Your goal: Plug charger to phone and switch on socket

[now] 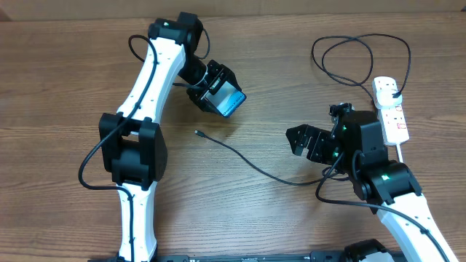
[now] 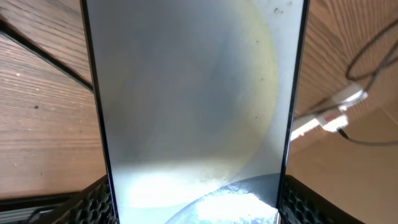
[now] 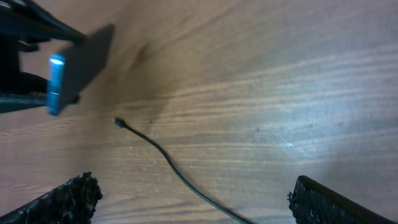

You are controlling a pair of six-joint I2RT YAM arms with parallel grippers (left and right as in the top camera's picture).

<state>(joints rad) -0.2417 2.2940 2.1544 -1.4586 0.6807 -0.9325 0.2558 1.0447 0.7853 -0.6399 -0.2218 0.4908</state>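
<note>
My left gripper (image 1: 218,93) is shut on the phone (image 1: 231,104) and holds it tilted above the table at the upper middle. The phone's pale screen (image 2: 193,99) fills the left wrist view, between both fingers. The charger's thin black cable (image 1: 251,164) lies on the wood, its small connector (image 1: 198,132) free below the phone. The connector also shows in the right wrist view (image 3: 118,122). The cable loops round to a black plug (image 1: 395,94) in the white socket (image 1: 391,109) at the right. My right gripper (image 1: 300,140) is open and empty, above the cable, right of the connector.
The socket's thick white cord (image 1: 403,154) runs down past my right arm. The socket also shows far off in the left wrist view (image 2: 329,115). The cable loops at the upper right (image 1: 349,54). Bare wooden table (image 1: 58,80) surrounds everything.
</note>
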